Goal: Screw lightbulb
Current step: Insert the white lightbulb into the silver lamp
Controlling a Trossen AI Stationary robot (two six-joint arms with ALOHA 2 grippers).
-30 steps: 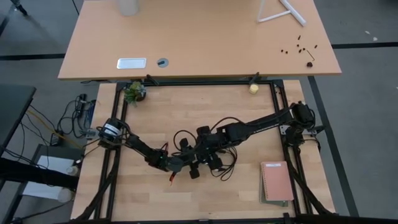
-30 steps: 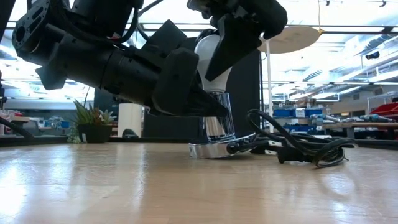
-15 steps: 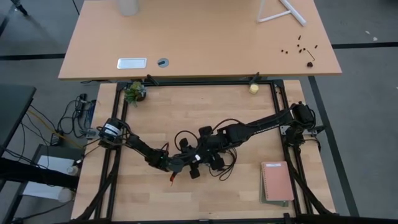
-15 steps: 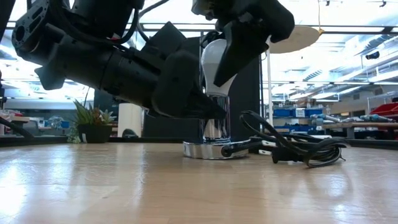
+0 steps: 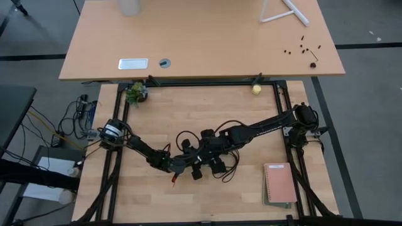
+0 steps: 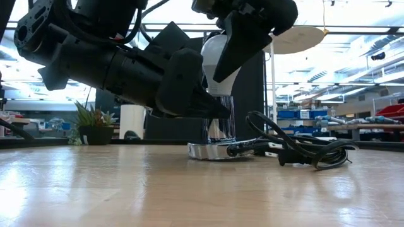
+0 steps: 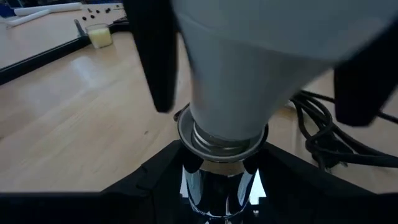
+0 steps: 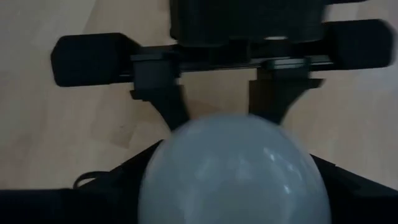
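our right pincer (image 6: 221, 57) comes down from above with its fingers on either side of the lightbulb (image 6: 214, 53), closed around the white glass, while our left pincer (image 7: 221, 186) reaches in low and clamps the shiny socket (image 6: 218, 129) at its neck, holding it steady on the worktop (image 6: 189, 189). the lightbulb stands upright in the socket near the middle of the worktop, and in the left wrist view its grey screw base (image 7: 221, 140) sits at the socket's mouth with a ring or two of thread showing. we judge that we are in the turning step, the bulb started but not fully seated. the next move calls for a further twist from the right wrist, kept straight on the socket's axis so the thread does not cross, with the left grip firm so the socket and its black cord (image 6: 297, 148) do not spin along.
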